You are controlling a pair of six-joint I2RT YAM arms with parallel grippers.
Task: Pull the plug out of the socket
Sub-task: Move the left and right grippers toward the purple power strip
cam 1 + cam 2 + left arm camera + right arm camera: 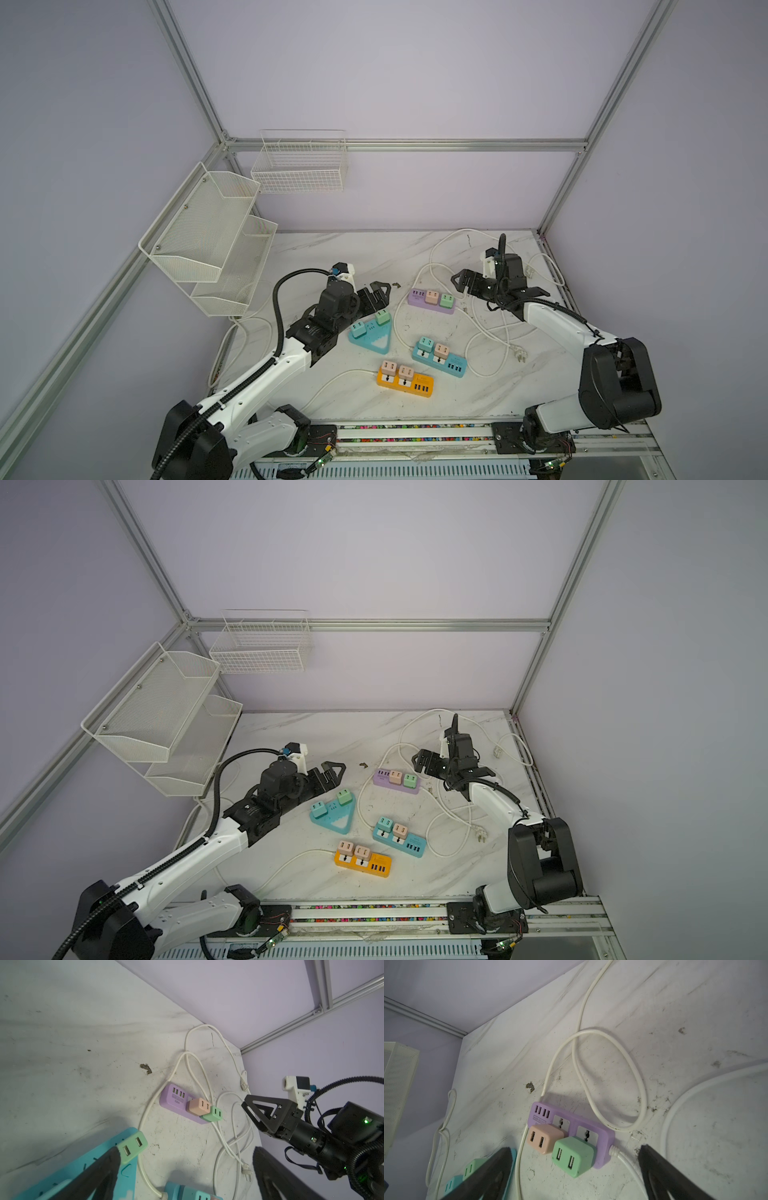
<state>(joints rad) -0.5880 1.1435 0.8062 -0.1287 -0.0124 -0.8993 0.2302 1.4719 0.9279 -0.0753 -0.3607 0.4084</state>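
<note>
Both jaw pairs apart, nothing held.
In both top views: left gripper (380, 297) by teal strip (372, 343), right gripper (419, 760) by purple strip (415, 300), toward worktop's (332, 257) right edge. Left wrist: green plug (213, 1114) seated there. Right wrist: straddle green plug (574, 1155) (flat sides), clamp, pull straight out.

I count four power strips on my worktop (332, 249): a purple strip (415, 300), a teal triangular strip (376, 343), a blue strip (451, 365) and an orange strip (419, 384). Each carries two cube plugs, eight in all: four peach plugs (432, 296), two green plugs (446, 300), two teal plugs (357, 329). Two white wall racks: one wire basket (299, 166), one mesh shelf (208, 237). Two grippers: left gripper (384, 296), right gripper (457, 283).
</note>
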